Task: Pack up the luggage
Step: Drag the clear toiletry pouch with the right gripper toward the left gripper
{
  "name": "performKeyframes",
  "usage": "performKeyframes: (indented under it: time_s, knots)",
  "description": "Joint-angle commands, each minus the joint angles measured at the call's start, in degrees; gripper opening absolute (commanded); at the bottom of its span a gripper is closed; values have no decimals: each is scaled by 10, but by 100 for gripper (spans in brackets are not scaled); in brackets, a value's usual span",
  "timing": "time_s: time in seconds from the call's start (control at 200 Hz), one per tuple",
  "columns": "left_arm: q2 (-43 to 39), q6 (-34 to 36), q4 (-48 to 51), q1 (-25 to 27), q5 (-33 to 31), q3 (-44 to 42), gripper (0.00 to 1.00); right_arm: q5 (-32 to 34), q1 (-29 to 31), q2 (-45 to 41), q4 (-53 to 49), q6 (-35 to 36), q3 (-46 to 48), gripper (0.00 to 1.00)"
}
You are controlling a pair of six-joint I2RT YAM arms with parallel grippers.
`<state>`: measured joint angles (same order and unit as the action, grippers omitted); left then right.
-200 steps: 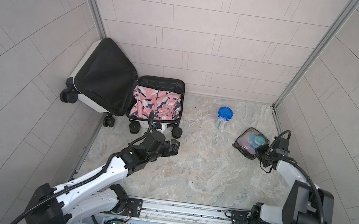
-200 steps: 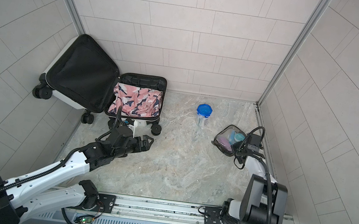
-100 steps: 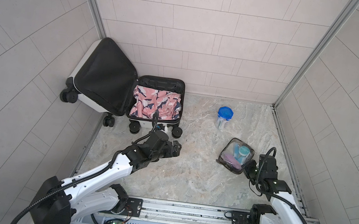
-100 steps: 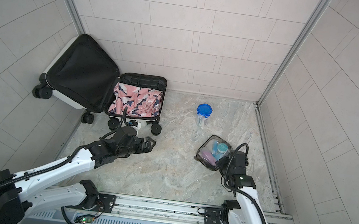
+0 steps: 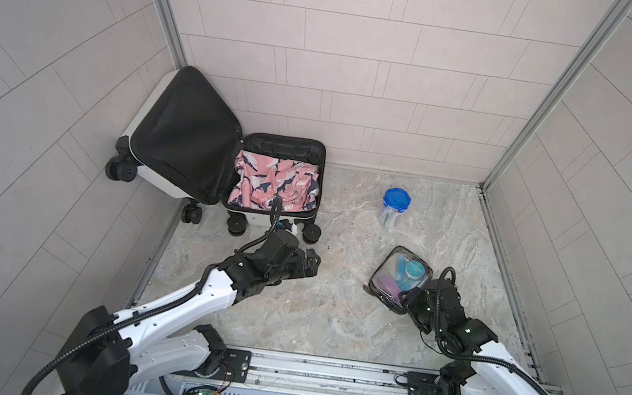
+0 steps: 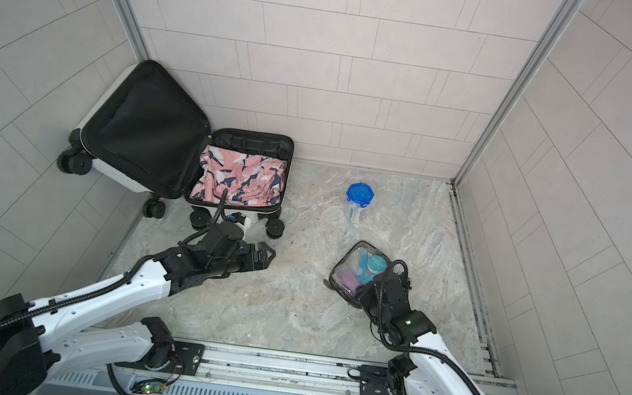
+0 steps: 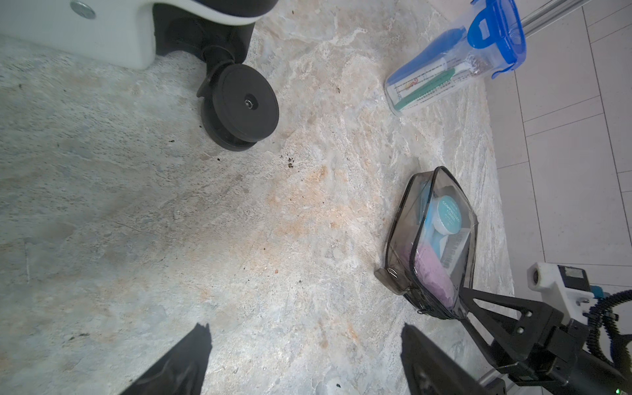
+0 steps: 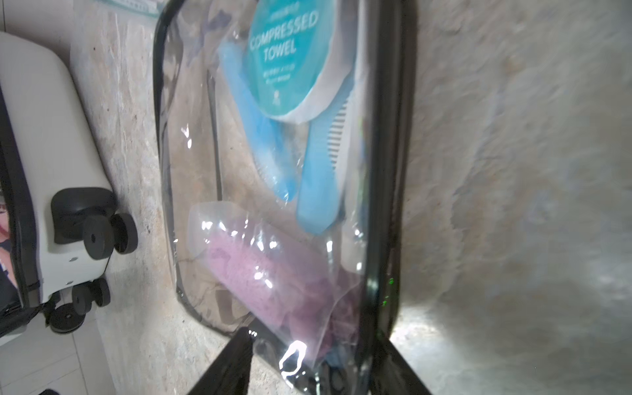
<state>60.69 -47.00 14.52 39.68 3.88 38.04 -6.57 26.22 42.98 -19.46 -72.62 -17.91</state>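
While both agape, left claw [image 5: 314, 264] empty, right claw [image 8: 314, 333] astride one pouch [image 5: 399, 279]; one luggage [image 5: 184, 138], one jar [image 5: 394, 207].

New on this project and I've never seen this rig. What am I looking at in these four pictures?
These are two white robot arms on a rail, each ending in a two-finger claw. Two pictures come from one stereo camera overhead, so they look nearly the same. The other two come from a camera on each arm's wrist, looking past the claw.

Both top views show these things on the marbled floor:
- a small white suitcase, open in the far left corner, with a pink patterned garment in one half
- a clear jar with a blue clip lid
- a clear toiletry pouch holding a compressed towel and a blue comb

The left claw is open and empty, above bare floor. The right claw has a finger on each side of the pouch's end; I cannot tell whether it grips.
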Motion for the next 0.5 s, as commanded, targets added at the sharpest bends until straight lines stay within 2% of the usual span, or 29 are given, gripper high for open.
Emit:
performKeyframes:
  time_s: [0.0, 0.235, 0.36, 0.495]
  knots:
    - [0, -7, -12, 2, -4, 5, 92, 30, 38, 22, 33, -9, -24, 60]
    - [6, -8, -15, 2, -3, 4, 92, 37, 107, 137, 100, 13, -82, 67]
    - [6, -14, -28, 2, -9, -3, 92, 32, 138, 207, 95, 49, -144, 72]
    - [7, -23, -54, 2, -15, -13, 92, 38, 151, 238, 53, 104, -214, 79]
